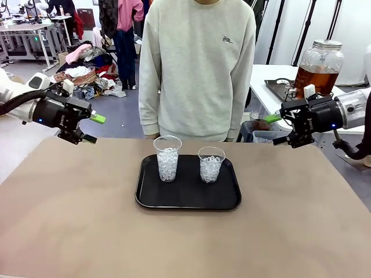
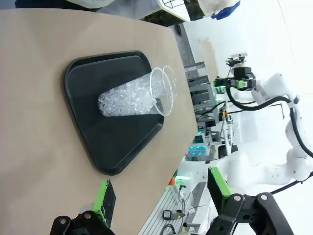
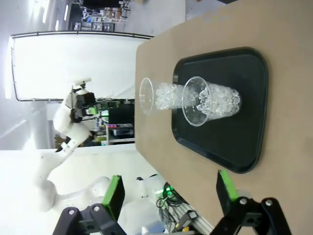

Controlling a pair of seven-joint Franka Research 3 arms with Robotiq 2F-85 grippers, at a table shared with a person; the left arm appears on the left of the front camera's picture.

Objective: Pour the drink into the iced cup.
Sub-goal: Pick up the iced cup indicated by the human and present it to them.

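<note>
Brown matte covering is lying across the desk (image 1: pixel 87 226), and toward its middle a black tray (image 1: pixel 188 200) is carrying two clear plastic cups side by side, apart from each other: the left cup (image 1: pixel 167 159) and the right cup (image 1: pixel 211 165), both holding white ice cubes. In the left wrist view the cups are overlapping, so the farther one is mostly hiding behind the nearer. Out to either side, above the desk's far corners, the two arms are hovering roughly level with their fingers pointing inward toward the tray. The left hand (image 1: pixel 94 128) is standing with its green-padded fingers (image 2: pixel 104 196) wide apart and gripping nothing, and the right hand (image 1: pixel 276 128) is likewise gaping and empty. Behind the tray a person in a pale sweatshirt (image 1: pixel 197 75) is standing at the desk's far edge, arms hanging down, head cut off by the picture's top. A small dark emblem (image 1: pixel 227 40) on the chest is too small to read. Farthest back, on a white desk (image 1: pixel 261 81) at the right, a lidded glass jar (image 1: pixel 327 58) is holding the amber drink (image 1: pixel 316 78), its base hiding behind the right hand.
</note>
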